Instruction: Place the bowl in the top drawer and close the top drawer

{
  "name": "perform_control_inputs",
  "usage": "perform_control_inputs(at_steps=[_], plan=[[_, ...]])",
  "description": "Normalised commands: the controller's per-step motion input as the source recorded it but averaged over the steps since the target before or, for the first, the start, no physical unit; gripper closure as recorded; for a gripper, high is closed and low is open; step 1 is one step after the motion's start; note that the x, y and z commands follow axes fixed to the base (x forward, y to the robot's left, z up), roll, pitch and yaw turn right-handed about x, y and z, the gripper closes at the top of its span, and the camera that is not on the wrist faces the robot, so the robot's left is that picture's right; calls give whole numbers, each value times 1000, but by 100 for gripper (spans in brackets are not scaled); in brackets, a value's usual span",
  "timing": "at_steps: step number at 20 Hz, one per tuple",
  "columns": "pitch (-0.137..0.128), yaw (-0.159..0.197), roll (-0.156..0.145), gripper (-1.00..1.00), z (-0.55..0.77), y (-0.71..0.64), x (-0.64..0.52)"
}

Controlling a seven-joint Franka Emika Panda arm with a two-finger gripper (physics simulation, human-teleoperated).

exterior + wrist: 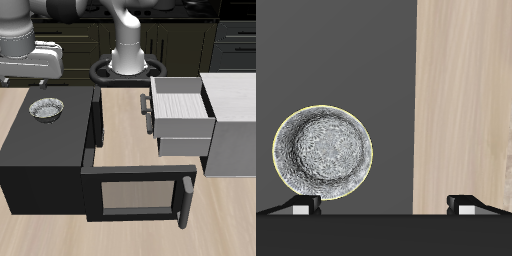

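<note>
Wrist view: the two fingertips [301,206] of the gripper [384,205] stand spread wide apart with nothing between them, above the seam where the dark cabinet top [346,60] meets the wooden table [461,100]. The bowl [322,152] lies just beyond one fingertip, upright on the dark top, clear of both pads; its speckled silvery inside holds nothing visible.

Exterior view: the bowl [47,108] sits near the back corner of the black cabinet [40,150], well apart from the pale grey cabinet [235,130]. The top drawer [180,108] of that cabinet is pulled out toward the black cabinet, its short dark bar handle [146,110] facing it; the ribbed light interior shows no contents. The grey drawer front [183,147] below it is also drawn partly out. From the black cabinet a wide black windowed door [135,190] with a long handle [186,203] stands swung open over the table; only the tabletop shows within the frame. The arm's base [128,55] stands behind, between the two cabinets.
</note>
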Motion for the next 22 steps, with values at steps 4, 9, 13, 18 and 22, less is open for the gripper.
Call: perform_control_inputs(at_steps=[4, 9, 13, 18, 22], plan=[[14, -30, 10, -100, -315, 45, 95], [19, -1, 7, -100, -255, 69, 32], [51, -23, 4, -100, -447, -35, 4], [40, 12, -1, 100, -380, 25, 0], [38, 5, 13, 100, -350, 104, 10]])
